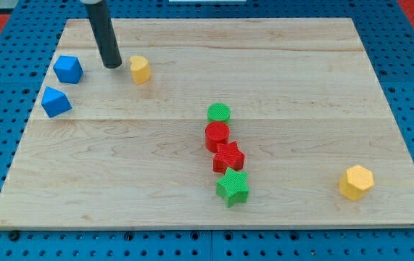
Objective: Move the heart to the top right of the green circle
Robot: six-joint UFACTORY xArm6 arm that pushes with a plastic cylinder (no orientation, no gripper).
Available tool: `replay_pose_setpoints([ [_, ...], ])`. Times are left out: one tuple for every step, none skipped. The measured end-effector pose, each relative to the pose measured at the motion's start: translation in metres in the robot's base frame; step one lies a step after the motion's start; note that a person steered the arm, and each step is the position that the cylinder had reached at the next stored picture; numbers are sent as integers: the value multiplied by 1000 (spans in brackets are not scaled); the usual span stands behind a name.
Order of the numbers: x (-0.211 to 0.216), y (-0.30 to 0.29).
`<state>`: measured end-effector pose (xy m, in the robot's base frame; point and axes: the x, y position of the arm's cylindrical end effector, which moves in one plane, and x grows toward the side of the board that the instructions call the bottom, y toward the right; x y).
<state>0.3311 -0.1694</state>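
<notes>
The yellow heart [141,69] lies at the view's upper left of the wooden board. My tip [112,66] stands just left of the heart, a small gap between them. The green circle [219,112] sits near the board's middle, well to the right of and below the heart. The rod rises from the tip toward the view's top.
A red circle [217,135], a red star [228,156] and a green star [232,187] run in a line below the green circle. Two blue blocks [68,69] [56,101] lie at the left edge. A yellow hexagon [356,181] sits at the lower right.
</notes>
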Motion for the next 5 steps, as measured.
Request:
replay_pose_setpoints([
  [14, 59],
  [13, 143],
  [6, 131],
  [-9, 63],
  [-32, 71],
])
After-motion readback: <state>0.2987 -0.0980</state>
